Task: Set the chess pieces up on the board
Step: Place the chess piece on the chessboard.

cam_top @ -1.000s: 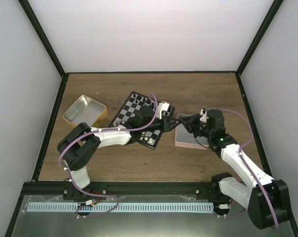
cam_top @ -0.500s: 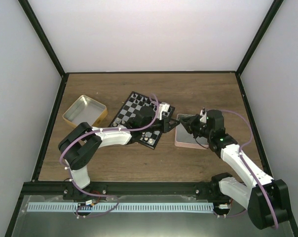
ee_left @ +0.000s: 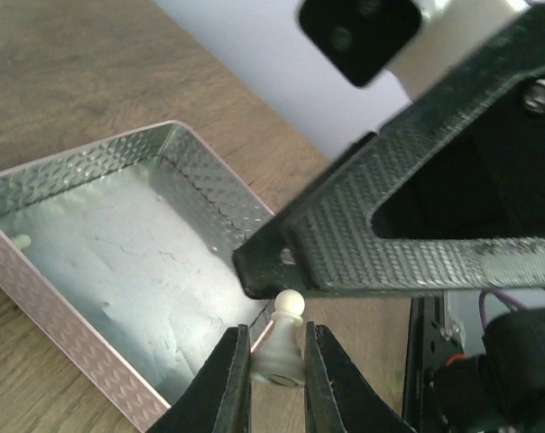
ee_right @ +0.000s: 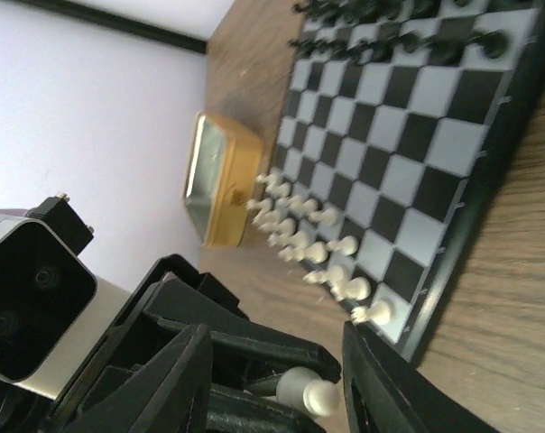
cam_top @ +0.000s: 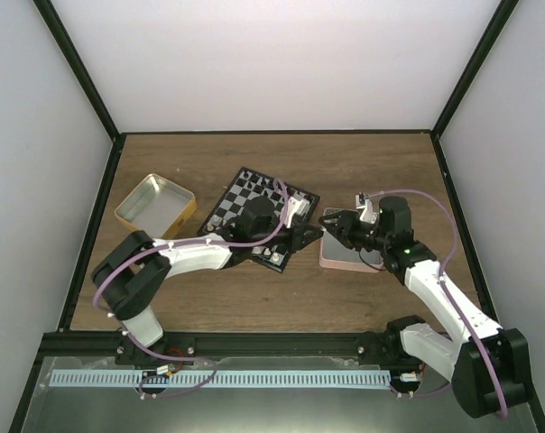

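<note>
**Left gripper** [ee_left: 277, 336]: jaws clamped on a cream-white pawn [ee_left: 281, 347], gripping its base from both sides, head upward.

**Right gripper** [ee_right: 272, 343]: jaws apart, one finger on either side of the same pawn, with a gap showing on each side. In the left wrist view one of its black ribbed fingers [ee_left: 408, 225] lies just above the pawn's head, very close.

**Location:** both grippers meet over the corner of the pink-sided square tray with an embossed metal floor [ee_left: 119, 253]. One small cream piece [ee_left: 20, 242] lies against its wall.

**Small black-and-grey chessboard with a thin black rim** [ee_right: 408, 135]: it lies askew on the brown wooden table [cam_top: 363, 171], between the tray and a yellow-sided metal tin [cam_top: 155, 203]. White pieces [ee_right: 300, 244] stand in two rows along the edge nearest the grippers and black pieces [ee_right: 390, 18] along the opposite edge. The middle squares are bare. A strip of wood separates board and tray.

**Clearance:** there is open wood behind the board and tray up to the back wall.
</note>
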Action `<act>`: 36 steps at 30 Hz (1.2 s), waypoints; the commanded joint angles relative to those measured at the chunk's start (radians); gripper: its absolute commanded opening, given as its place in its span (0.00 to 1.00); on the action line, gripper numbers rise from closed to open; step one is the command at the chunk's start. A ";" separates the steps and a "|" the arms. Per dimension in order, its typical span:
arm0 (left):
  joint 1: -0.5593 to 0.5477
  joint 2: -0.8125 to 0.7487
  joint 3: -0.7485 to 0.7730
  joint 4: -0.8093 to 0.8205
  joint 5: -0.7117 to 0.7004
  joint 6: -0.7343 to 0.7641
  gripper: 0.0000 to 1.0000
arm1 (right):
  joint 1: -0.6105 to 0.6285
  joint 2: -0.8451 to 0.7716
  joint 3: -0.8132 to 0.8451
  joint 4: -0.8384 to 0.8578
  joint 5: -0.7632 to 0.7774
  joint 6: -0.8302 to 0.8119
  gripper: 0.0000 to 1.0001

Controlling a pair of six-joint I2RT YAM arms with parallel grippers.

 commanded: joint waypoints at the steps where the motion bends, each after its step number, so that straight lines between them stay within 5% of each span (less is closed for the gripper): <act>1: -0.001 -0.108 -0.060 0.005 0.054 0.178 0.05 | -0.009 -0.019 0.074 -0.033 -0.244 -0.160 0.41; 6: -0.002 -0.155 -0.083 0.001 0.056 0.256 0.05 | -0.009 -0.035 0.106 -0.130 -0.306 -0.218 0.38; 8: -0.001 -0.163 -0.081 0.002 0.053 0.267 0.05 | -0.009 -0.053 0.113 -0.135 -0.331 -0.210 0.24; 16: -0.002 -0.168 -0.098 0.032 0.024 0.250 0.06 | -0.009 -0.073 0.116 -0.111 -0.309 -0.178 0.04; 21: -0.002 -0.189 -0.100 -0.007 -0.047 0.204 0.38 | -0.007 -0.057 0.122 -0.104 -0.216 -0.213 0.01; 25: 0.001 -0.282 -0.150 -0.093 -0.333 0.115 0.61 | 0.036 0.001 0.163 -0.135 -0.015 -0.320 0.01; 36: 0.012 -0.715 -0.106 -0.557 -1.016 0.123 0.67 | 0.410 0.337 0.311 -0.092 0.604 -0.538 0.01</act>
